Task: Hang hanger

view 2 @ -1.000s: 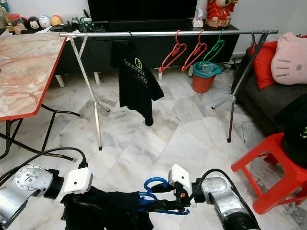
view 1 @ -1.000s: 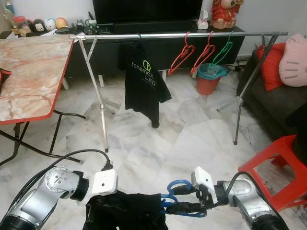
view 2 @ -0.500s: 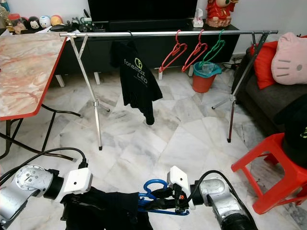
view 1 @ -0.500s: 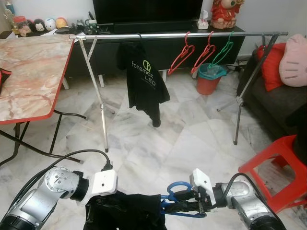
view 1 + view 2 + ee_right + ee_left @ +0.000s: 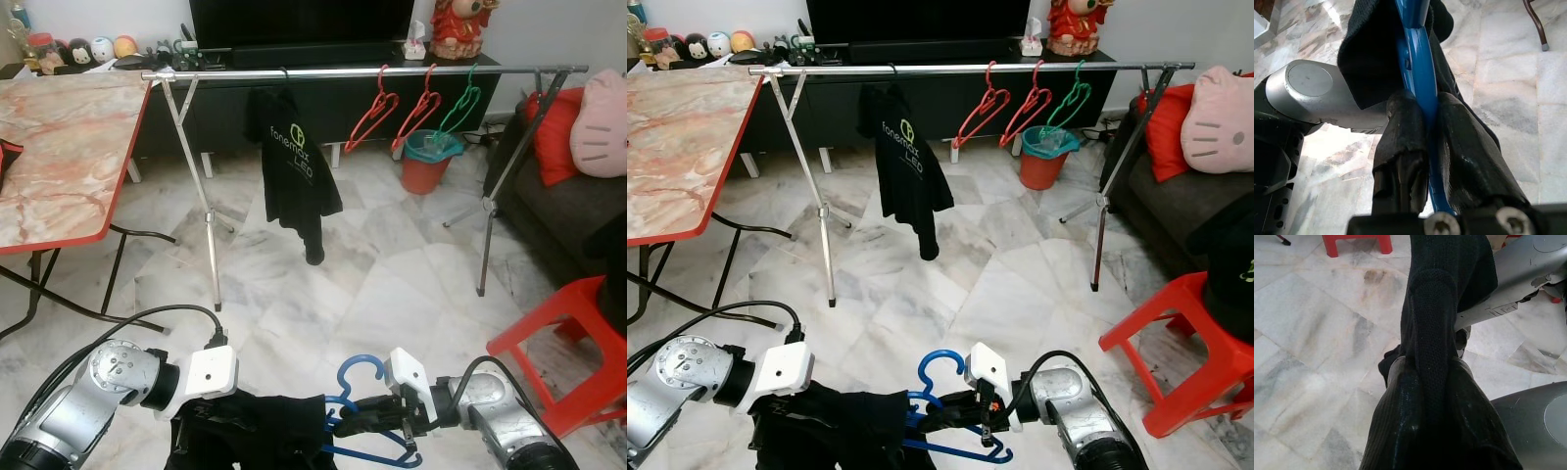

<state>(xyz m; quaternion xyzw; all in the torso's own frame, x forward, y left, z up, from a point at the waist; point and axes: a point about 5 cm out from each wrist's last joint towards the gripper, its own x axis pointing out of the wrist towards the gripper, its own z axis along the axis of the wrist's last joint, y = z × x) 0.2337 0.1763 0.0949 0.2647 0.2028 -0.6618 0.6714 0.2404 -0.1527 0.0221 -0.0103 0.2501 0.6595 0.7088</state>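
A blue hanger (image 5: 359, 370) is pinched in my right gripper (image 5: 350, 422), low in front of me, with its hook pointing up. In the right wrist view the fingers (image 5: 1403, 122) are shut on the hanger's blue bar (image 5: 1418, 73). A black garment (image 5: 253, 433) drapes from the hanger toward my left gripper (image 5: 204, 419), which is shut on a fold of the fabric (image 5: 1432, 357). The silver clothes rail (image 5: 372, 71) stands across the room. It carries a black printed T-shirt (image 5: 299, 166), two red hangers (image 5: 374, 113) and a green hanger (image 5: 458, 106).
A marble-top table with a red rim (image 5: 59, 147) is on the left. At the right stand a red plastic stool (image 5: 573, 338) and a dark sofa (image 5: 563, 211) with cushions. An orange bin (image 5: 426, 166) sits behind the rail. Marble floor lies between me and the rail.
My right gripper has shifted slightly left and down, and the blue hanger's hook has tipped upright. The T-shirt on the rail has swung and turned narrower. The left arm has barely moved.
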